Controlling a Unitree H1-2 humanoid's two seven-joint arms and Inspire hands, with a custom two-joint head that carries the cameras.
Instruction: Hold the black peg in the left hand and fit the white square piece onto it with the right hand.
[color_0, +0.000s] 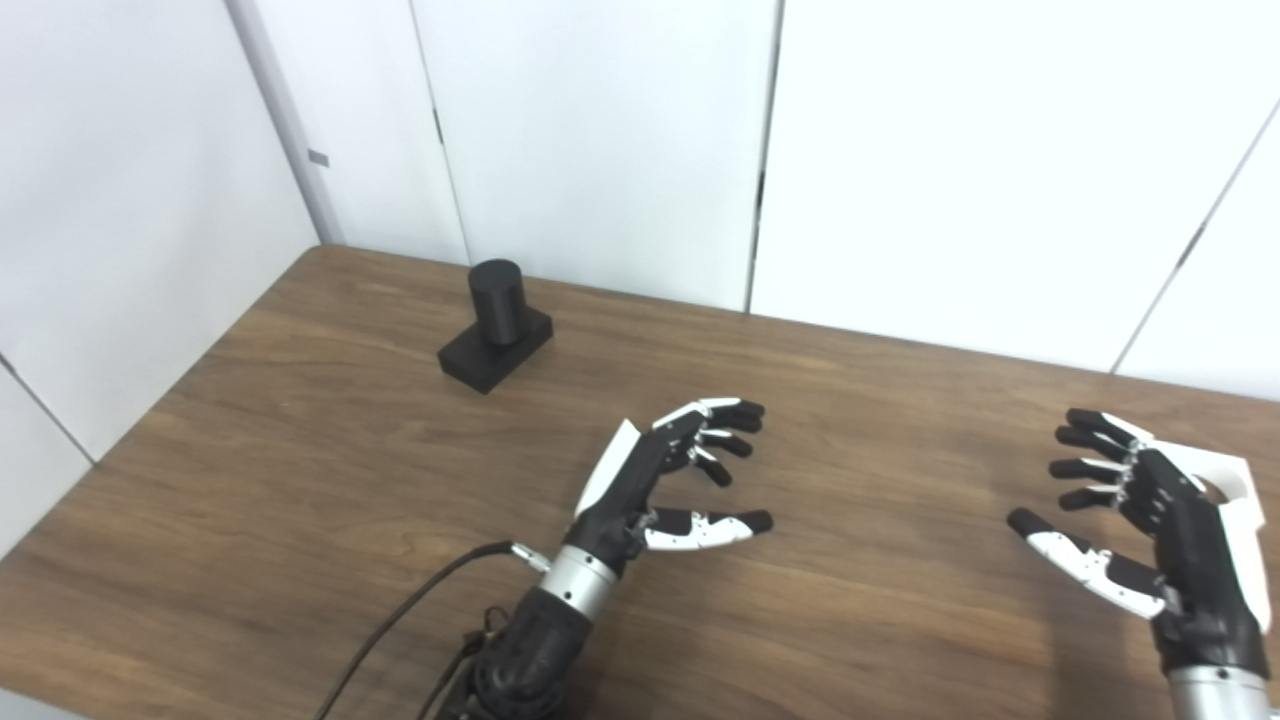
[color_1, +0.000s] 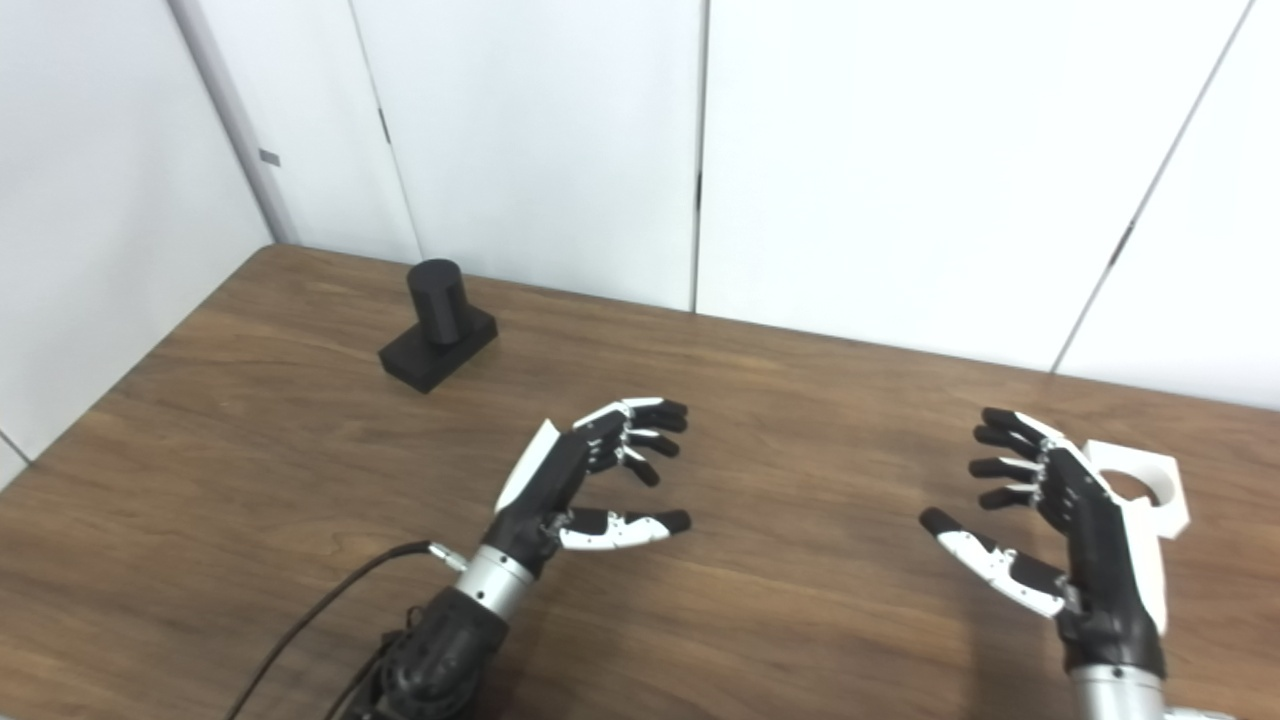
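Right eye view gives you the black peg (color_1: 436, 291), a stubby cylinder upright on its block. Your left hand (color_1: 590, 480) and right hand (color_1: 1060, 520) hover spread, empty; the white square piece (color_1: 1150, 485), round-holed, lies behind the right.

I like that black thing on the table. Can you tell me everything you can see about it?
The black peg is a short round post standing upright on a flat rectangular black base. It looks matte, like plastic. It sits on the brown wooden table, at the far left near the white wall. Nothing touches it except the table; both hands are well away from it.
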